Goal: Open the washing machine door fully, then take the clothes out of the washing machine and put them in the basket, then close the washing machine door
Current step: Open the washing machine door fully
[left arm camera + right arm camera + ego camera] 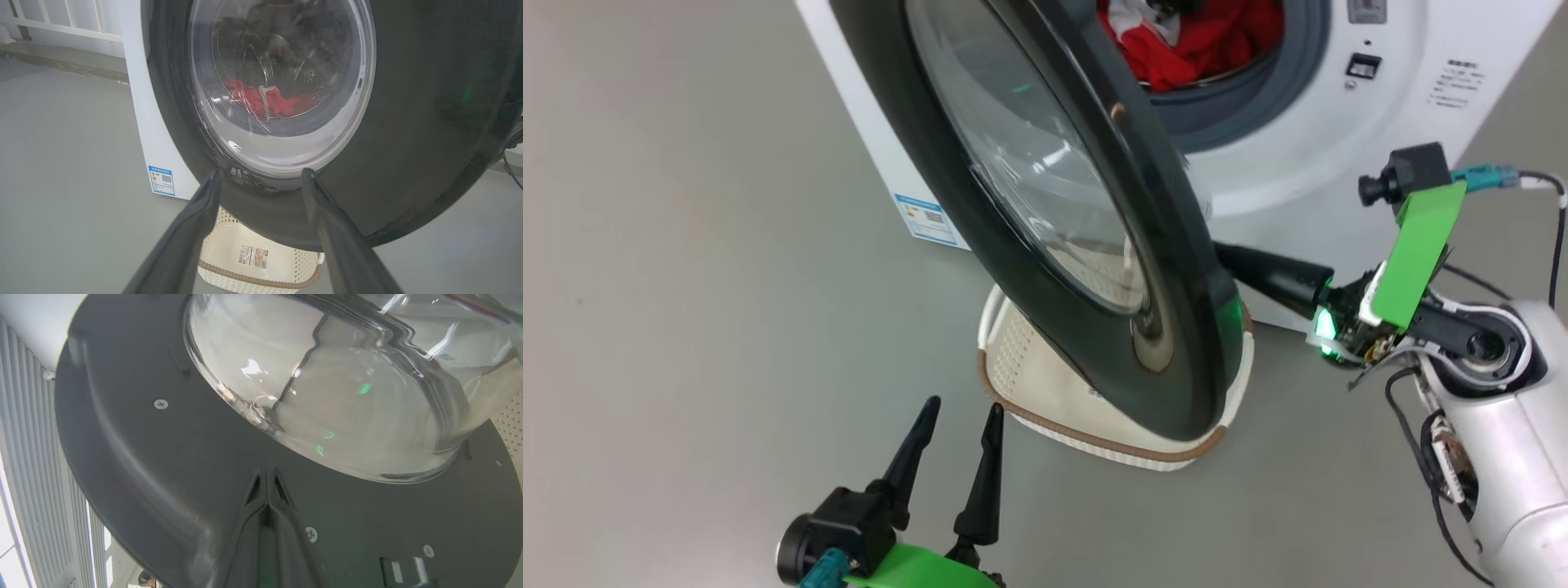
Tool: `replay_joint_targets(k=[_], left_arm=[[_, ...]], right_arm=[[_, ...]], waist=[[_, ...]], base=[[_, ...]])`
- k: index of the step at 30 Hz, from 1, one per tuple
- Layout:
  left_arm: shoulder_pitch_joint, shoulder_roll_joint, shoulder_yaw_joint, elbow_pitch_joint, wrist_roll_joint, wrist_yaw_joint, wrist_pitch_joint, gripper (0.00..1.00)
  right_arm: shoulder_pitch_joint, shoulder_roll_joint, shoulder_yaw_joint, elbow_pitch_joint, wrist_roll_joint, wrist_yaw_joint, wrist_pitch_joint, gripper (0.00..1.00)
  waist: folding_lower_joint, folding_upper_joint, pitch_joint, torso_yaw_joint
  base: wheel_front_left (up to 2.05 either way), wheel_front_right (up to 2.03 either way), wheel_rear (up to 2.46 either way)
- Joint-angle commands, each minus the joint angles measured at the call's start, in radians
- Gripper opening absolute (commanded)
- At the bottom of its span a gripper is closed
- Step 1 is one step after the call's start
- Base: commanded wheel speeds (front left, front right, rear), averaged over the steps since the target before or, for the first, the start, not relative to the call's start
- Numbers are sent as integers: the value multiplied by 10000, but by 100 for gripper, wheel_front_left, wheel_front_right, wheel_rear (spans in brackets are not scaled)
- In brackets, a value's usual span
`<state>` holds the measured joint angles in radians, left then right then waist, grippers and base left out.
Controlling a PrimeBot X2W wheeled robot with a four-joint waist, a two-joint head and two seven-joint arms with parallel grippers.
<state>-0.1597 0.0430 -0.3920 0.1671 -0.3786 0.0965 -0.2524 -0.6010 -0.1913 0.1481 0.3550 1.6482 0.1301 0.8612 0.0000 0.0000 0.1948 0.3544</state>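
The round black-rimmed glass washing machine door [1045,212] is pushed toward fully open by the closed, empty right hand [267,473]; left hand [964,406] spread, empty.

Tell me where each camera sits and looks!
Head view: on the head, looking down at door, basket, clothes; left gripper open, right gripper shut.
Left wrist view: on the left wrist, facing the door's outside; spread fingers.
Right wrist view: on the right wrist, facing the door's inside; closed fingers.
Shared: both wrist views see the door, opposite sides.
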Motion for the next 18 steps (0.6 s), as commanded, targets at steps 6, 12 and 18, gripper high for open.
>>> replay_joint_targets(k=[6,12,18], left_arm=[[175,72,454,-219,106,-15,-94,100],[333,72,545,-224,180,-41,-94,100],[458,72,663,-201,246,-42,-94,100]], right_arm=[[319,408,174,-333,-233,6,182,0],[593,638,235,-376,-331,6,296,0],[808,859,301,-387,-349,6,401,0]], waist=[[0,0,-405,492],[0,0,-597,833],[0,0,-780,1100]], base=[[0,0,0],[0,0,0],[0,0,0]])
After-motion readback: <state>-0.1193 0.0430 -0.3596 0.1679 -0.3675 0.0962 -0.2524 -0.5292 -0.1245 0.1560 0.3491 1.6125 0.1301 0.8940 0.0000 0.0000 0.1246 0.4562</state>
